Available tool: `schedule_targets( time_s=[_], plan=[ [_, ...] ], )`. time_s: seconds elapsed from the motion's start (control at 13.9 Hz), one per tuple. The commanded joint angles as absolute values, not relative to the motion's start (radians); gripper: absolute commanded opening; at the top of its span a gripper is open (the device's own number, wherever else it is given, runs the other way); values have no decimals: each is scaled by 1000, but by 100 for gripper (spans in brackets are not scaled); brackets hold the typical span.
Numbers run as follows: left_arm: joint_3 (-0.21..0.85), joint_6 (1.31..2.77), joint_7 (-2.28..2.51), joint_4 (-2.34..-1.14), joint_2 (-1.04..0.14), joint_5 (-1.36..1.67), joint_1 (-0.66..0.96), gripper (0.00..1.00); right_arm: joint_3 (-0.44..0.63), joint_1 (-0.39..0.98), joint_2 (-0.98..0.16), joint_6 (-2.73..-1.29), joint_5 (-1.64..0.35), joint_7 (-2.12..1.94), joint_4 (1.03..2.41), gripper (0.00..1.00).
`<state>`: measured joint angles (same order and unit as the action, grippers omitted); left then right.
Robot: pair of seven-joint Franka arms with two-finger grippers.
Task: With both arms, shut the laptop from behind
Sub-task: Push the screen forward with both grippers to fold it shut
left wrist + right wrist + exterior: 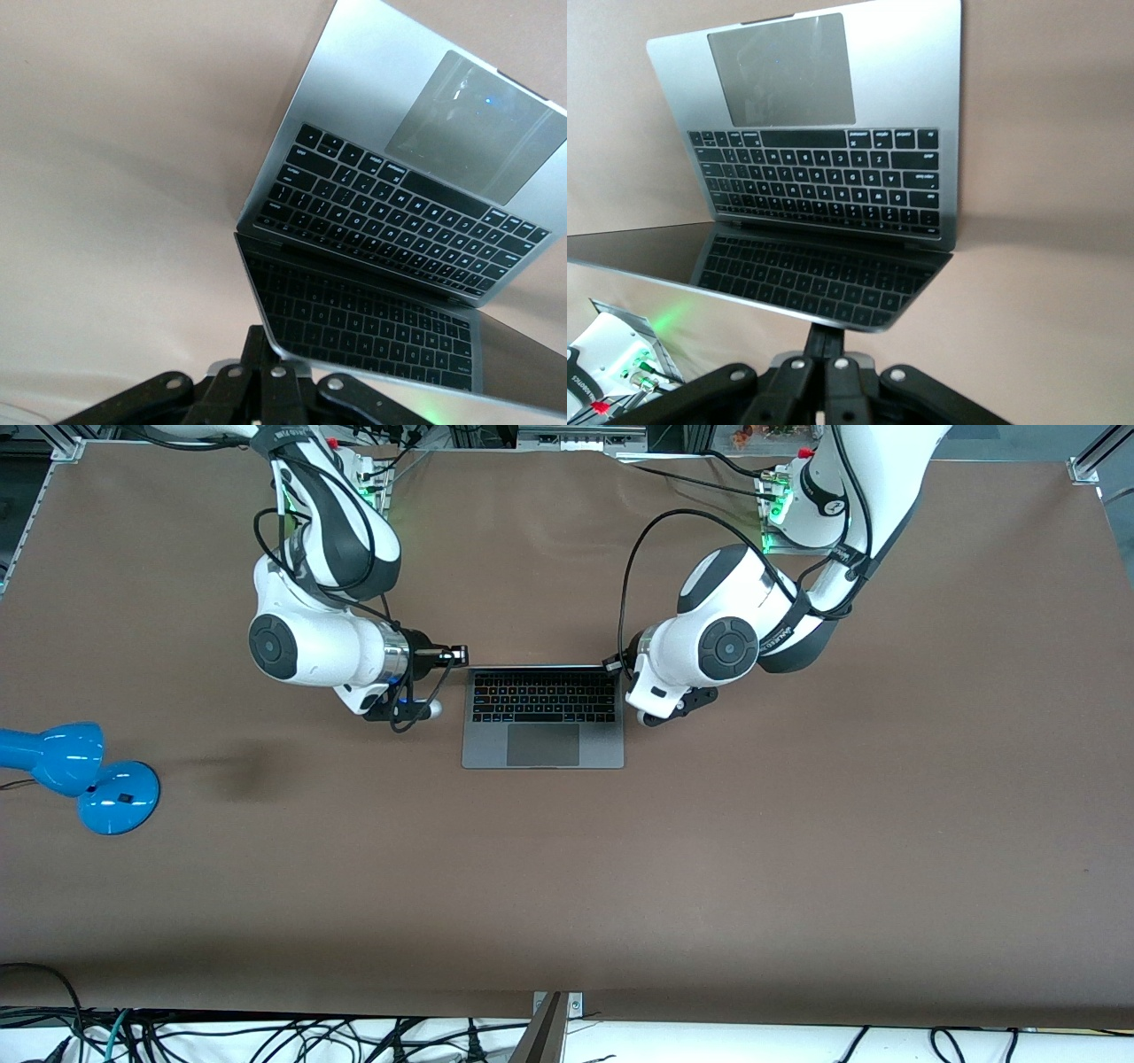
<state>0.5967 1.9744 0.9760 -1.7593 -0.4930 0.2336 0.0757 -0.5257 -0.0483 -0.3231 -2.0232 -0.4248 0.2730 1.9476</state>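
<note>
1. Tabletop [567,886]: brown and bare around the laptop [542,717], which sits open midway between the arms, lid upright toward their bases.
2. Laptop: rigid metal, smooth, hinge likely stiff, screen fragile; best pushed at the lid's upper corners.
3. Right hand [452,657] and left hand [613,664]: each at a lid corner; both shut.

An open laptop [542,717] sits on the brown tabletop [620,868], its lid upright between two robot arms. The right gripper [447,657] and left gripper [620,666] flank its top corners. A blue lamp [80,775] rests toward the right arm's end.
</note>
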Motion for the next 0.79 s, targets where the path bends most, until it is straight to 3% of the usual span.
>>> schedule_targets(
  time_s=[0.0,0.72],
  plan=[
    [600,1970,992,-1709,-535,201,78,0,-529,-57,-347,-2058,-399,242,1931,0],
    [578,1970,993,-1625,-621,158,87,0,-528,-52,-425,-2140,-359,239,1904,0]
  ],
)
